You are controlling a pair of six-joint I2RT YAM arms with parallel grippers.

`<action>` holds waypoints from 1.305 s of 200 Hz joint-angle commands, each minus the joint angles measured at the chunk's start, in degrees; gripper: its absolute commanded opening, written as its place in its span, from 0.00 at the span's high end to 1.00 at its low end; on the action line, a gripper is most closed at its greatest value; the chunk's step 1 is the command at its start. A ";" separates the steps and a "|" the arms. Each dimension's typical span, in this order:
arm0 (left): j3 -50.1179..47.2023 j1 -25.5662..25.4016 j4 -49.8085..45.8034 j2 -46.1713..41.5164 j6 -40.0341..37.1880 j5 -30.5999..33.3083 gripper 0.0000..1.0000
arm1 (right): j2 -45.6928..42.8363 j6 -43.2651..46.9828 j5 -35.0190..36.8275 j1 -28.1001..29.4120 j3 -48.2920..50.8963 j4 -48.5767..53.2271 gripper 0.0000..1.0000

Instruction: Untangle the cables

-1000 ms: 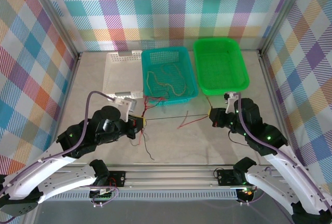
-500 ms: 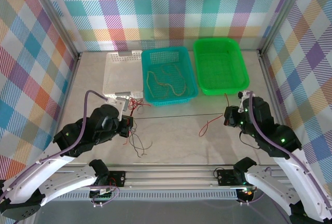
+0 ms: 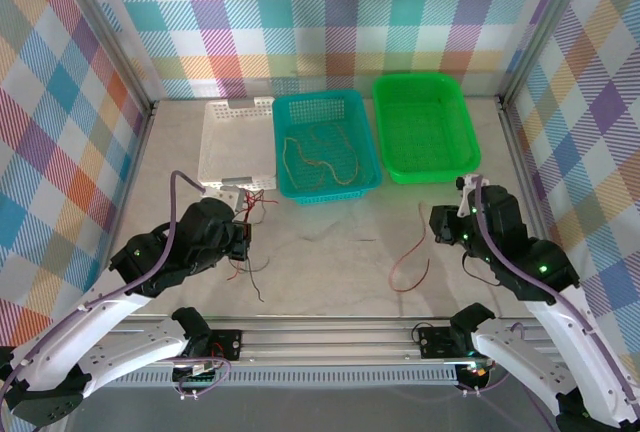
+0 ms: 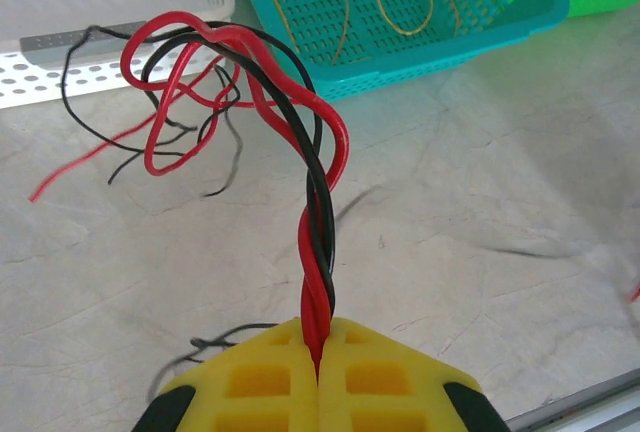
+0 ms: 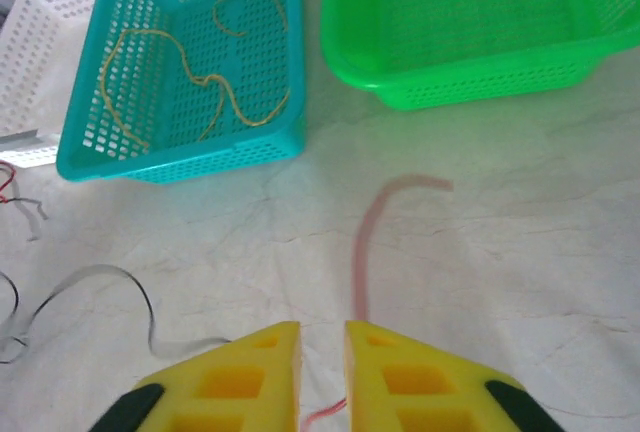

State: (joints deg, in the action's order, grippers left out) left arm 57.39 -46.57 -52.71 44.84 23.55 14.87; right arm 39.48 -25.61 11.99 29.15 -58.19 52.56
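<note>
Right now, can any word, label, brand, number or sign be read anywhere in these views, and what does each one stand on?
No readable text in any view.
Grey strip on the white perforated plastic basket: looks blank, no print to be made out.
Teal plastic mesh basket, green plastic mesh basket, thin red and black cables: unmarked.

I see wires (image 3: 305,164) in the middle basket (image 3: 315,98), a cable bunch (image 3: 252,202) before the left basket (image 3: 235,142), and a loose cable (image 3: 412,245) before the right basket (image 3: 425,122).
</note>
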 commanded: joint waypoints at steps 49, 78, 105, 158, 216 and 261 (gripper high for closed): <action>-0.63 0.59 6.68 2.67 2.42 -5.35 1.00 | 2.97 -0.45 -5.31 -0.41 3.33 -5.31 0.62; 0.99 0.59 5.62 3.81 0.76 -3.79 1.00 | 8.71 -3.02 -14.38 -0.41 9.70 -11.10 0.49; 3.39 0.60 4.53 6.23 -1.36 -4.05 1.00 | 12.79 -4.54 -17.00 -0.31 14.40 -17.29 0.41; 2.68 0.59 7.16 5.00 -5.03 -3.20 1.00 | 23.50 -3.84 -17.58 3.88 19.65 -30.65 0.36; -0.39 0.61 7.18 1.92 -5.01 -3.17 1.00 | 38.30 -2.94 -11.29 8.38 16.91 -35.91 0.37; -0.74 0.69 7.09 1.48 -5.12 -2.91 1.00 | 44.41 -3.33 -9.33 9.56 15.24 -38.67 0.42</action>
State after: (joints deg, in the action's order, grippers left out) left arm 57.36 -46.39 -46.37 47.05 19.64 11.20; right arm 81.47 -29.12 0.67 37.78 -40.80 17.67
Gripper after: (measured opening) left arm 0.042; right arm 0.600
